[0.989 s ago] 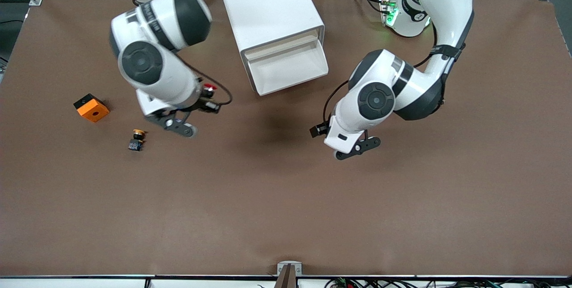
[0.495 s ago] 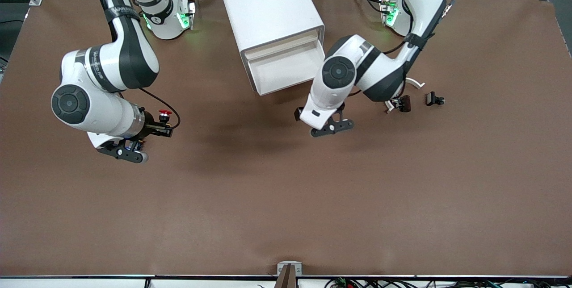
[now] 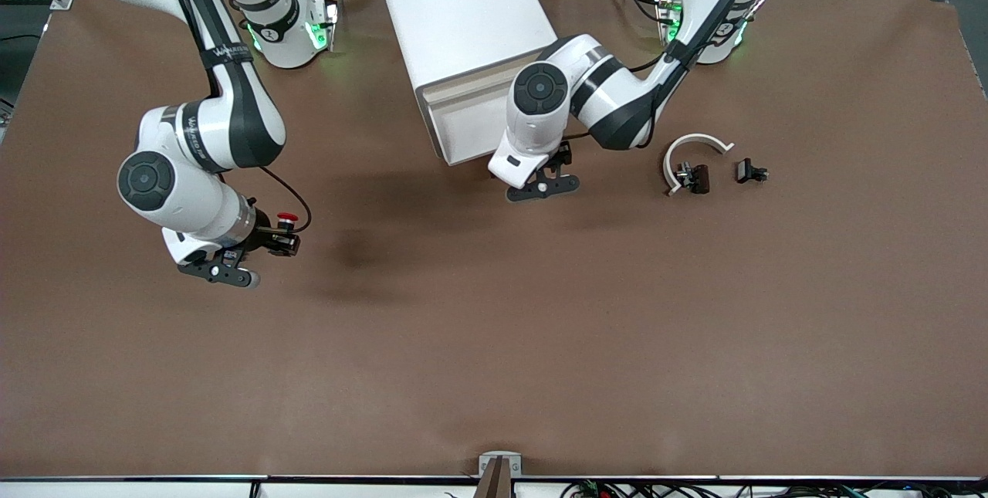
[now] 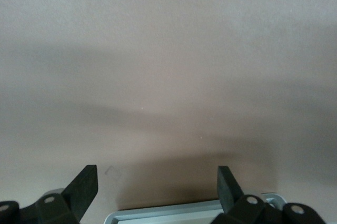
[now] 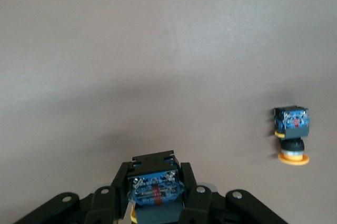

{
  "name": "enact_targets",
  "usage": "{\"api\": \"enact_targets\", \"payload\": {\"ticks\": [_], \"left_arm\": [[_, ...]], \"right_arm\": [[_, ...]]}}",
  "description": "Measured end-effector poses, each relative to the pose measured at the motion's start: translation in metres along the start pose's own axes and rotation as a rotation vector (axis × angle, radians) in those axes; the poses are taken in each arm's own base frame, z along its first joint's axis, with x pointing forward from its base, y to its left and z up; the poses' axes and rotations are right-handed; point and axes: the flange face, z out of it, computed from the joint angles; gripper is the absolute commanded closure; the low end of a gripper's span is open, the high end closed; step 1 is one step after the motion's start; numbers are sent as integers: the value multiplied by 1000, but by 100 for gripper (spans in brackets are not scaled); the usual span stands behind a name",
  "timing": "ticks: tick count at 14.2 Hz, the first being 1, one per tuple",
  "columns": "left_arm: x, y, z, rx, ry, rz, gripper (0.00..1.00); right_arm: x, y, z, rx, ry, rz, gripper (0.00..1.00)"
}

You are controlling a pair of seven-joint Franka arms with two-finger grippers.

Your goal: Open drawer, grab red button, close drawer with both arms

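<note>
White box drawer nearly shut; left gripper, fingers released, at its front. Right gripper over brown desk, fingers grasping blue-bodied button.

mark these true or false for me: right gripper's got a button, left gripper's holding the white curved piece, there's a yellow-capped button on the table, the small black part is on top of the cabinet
1. The right gripper is shut on a button with a black-and-blue body. True.
2. The left gripper holds the white curved piece. False: it is open and empty in front of the white drawer cabinet; the curved piece lies on the table.
3. A button with a yellow-orange cap lies on the table by the right gripper. True.
4. The small black part sits on the cabinet. False: it lies on the table beside the curved piece.
</note>
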Motion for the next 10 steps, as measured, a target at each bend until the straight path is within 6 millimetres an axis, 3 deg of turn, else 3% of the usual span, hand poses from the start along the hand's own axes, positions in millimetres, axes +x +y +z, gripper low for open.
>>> {"api": "enact_targets", "payload": {"ticks": [6,10], "left_arm": [[-21,9,10,17,-10,-24,0],[-37,18,18,22,-28,-54,0]], "right_arm": [[9,35,37,-11,8,39,100],[-2,49,81,-7,57,53,100]]}}
